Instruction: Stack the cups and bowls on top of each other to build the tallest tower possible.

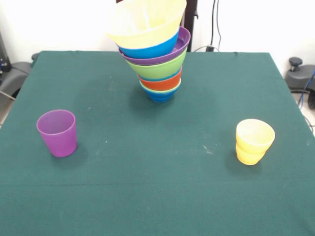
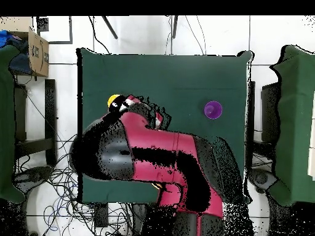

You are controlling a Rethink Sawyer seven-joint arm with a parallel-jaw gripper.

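The tower (image 1: 158, 69) stands at the table's far middle in the front view, leaning left toward its top. A small dark blue bowl (image 1: 160, 96) is lowest, then red-orange (image 1: 160, 82), green (image 1: 160, 70), wide purple (image 1: 181, 43), blue (image 1: 150, 50) and a large pale yellow bowl (image 1: 146, 22). The purple cup (image 1: 58, 132) stands upright at the left and the yellow cup (image 1: 254, 141) upright at the right. Overhead, both cups show, purple (image 2: 213, 110) and yellow (image 2: 114, 100). The red arm (image 2: 160, 153) hides the tower there. My gripper (image 2: 130, 106) shows only overhead, next to the yellow cup.
The green cloth table (image 1: 147, 196) fills the front view. Black gear and cables (image 1: 298, 73) lie off its right edge. Overhead, a cardboard box (image 2: 37, 52) sits at the upper left and green-covered surfaces (image 2: 295, 123) flank the table.
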